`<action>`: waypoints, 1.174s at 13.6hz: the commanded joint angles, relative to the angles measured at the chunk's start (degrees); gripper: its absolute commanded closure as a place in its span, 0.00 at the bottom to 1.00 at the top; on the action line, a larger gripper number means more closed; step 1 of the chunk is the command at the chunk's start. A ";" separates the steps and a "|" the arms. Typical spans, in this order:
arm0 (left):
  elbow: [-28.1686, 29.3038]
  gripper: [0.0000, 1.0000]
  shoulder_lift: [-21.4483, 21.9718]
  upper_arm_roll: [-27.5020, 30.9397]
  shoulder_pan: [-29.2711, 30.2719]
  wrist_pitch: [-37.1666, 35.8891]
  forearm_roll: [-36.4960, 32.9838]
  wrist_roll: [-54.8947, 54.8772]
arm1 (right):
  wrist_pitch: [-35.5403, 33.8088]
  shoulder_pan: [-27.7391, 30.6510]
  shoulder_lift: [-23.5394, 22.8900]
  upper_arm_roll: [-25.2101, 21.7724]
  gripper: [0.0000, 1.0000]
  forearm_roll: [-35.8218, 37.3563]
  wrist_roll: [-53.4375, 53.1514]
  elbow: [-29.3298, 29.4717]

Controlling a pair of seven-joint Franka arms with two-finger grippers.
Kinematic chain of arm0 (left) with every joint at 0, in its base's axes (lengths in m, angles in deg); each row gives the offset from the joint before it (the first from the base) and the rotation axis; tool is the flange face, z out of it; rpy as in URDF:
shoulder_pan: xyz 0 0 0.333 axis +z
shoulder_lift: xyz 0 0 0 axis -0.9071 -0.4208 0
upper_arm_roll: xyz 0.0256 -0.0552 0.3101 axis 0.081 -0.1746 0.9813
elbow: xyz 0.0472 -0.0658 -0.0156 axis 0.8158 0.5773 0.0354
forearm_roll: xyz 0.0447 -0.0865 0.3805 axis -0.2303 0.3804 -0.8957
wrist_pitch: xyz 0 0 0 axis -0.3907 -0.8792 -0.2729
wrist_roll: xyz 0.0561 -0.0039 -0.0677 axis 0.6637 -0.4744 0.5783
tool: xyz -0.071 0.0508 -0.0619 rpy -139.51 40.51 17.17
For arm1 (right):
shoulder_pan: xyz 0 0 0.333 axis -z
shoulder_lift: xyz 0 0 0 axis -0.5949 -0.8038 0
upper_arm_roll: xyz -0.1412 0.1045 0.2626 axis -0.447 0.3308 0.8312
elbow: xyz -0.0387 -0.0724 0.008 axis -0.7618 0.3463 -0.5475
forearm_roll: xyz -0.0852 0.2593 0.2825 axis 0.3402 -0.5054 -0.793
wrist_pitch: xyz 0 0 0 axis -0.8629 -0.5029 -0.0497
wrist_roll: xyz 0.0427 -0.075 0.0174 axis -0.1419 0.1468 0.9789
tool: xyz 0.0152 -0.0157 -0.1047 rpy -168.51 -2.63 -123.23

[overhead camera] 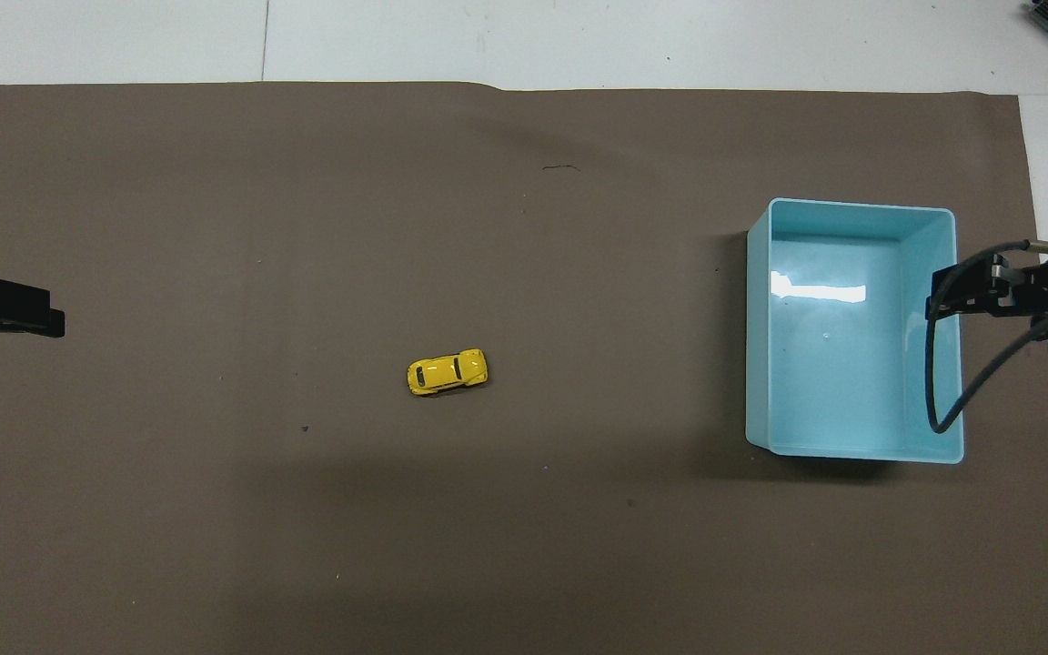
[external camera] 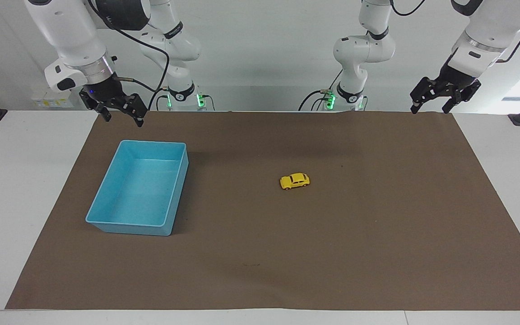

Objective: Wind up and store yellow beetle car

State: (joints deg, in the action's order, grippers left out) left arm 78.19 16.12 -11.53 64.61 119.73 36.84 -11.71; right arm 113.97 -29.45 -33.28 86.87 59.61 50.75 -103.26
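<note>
The yellow beetle car stands on its wheels near the middle of the brown mat, with nothing touching it. My left gripper hangs open and empty in the air over the mat's edge at the left arm's end, well apart from the car. My right gripper hangs open and empty above the mat's edge by the blue bin. The bin holds nothing.
The bin is open-topped and sits on the mat toward the right arm's end. White tabletop borders the mat. A black cable droops from the right wrist over the bin's rim in the overhead view.
</note>
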 commanded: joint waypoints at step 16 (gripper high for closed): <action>8.08 0.00 -5.28 -0.56 -3.10 14.30 -0.38 74.02 | 3.09 0.15 -0.15 0.18 0.00 2.60 0.21 -0.27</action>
State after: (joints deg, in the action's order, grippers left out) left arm 84.19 10.51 -12.71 62.83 131.15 36.85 52.91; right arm 116.35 -29.47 -33.38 86.89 61.86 50.75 -103.32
